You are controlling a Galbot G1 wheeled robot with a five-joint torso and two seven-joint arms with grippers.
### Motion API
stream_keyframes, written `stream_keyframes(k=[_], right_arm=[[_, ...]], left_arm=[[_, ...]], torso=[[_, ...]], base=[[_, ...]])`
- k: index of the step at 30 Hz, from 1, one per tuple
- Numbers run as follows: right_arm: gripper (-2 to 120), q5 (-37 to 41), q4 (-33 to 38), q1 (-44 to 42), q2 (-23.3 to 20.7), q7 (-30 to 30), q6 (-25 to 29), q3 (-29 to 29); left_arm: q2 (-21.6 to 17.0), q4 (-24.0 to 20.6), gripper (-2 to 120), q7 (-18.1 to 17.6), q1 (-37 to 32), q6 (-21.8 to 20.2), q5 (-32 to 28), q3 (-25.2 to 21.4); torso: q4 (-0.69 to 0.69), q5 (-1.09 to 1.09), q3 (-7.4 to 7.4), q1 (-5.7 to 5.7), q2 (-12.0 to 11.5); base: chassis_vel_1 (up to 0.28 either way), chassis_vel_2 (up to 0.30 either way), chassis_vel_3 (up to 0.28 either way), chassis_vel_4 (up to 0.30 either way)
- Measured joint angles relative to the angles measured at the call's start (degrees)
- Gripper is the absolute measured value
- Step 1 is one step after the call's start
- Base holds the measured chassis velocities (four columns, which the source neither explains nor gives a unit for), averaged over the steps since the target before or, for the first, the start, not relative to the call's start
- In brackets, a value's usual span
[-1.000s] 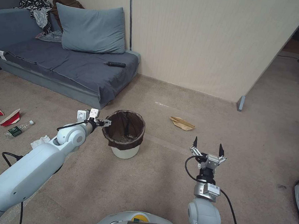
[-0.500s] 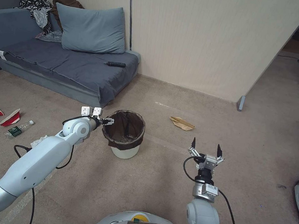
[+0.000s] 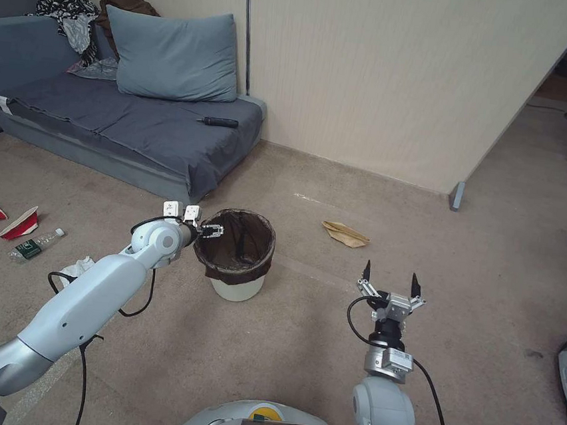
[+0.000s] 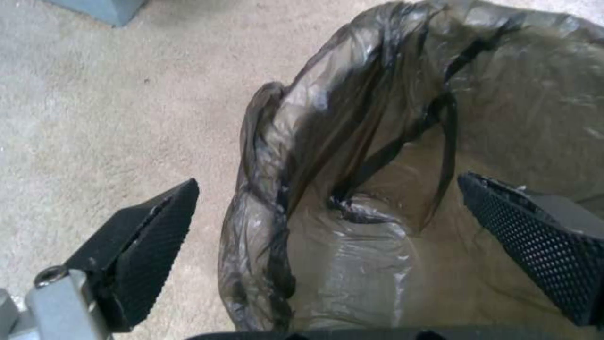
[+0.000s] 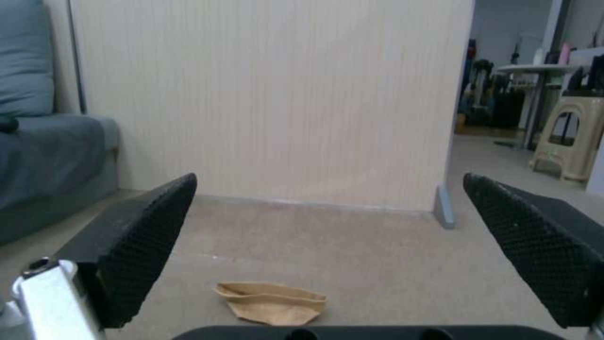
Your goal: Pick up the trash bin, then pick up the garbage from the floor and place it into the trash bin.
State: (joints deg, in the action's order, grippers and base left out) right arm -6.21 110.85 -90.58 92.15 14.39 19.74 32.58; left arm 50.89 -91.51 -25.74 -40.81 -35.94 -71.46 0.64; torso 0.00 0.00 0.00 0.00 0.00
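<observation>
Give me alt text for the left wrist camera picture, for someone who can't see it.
The left gripper is open, its black textured fingers straddling the rim of the small round trash bin, one finger outside over beige carpet, the other over the inside. The bin's crinkled dark brown-black plastic bag liner folds over the rim.

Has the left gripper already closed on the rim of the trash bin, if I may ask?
No: the left gripper is open, its fingers straddling the lined rim of the trash bin without touching it.
</observation>
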Motion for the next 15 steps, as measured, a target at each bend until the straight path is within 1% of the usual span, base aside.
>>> stream_keyframes(k=[6, 15], right_arm=[[100, -0.2, -0.2, 0.2, 0.0, 0.0, 0.1, -0.2], [100, -0.7, -0.7, 0.4, 0.0, 0.0, 0.4, -0.4]], left_arm=[[0.4, 0.9, 99, -1.5, 0.0, -0.6, -1.4, -0.1], [0.6, 2.7, 99, -2.7, 0.8, -0.7, -2.8, -0.2]], torso=[[0.0, 0.0, 0.0, 0.0, 0.0], [0.0, 0.0, 0.0, 0.0, 0.0]], base=[[0.0, 0.0, 0.0, 0.0], [0.0, 0.0, 0.0, 0.0]])
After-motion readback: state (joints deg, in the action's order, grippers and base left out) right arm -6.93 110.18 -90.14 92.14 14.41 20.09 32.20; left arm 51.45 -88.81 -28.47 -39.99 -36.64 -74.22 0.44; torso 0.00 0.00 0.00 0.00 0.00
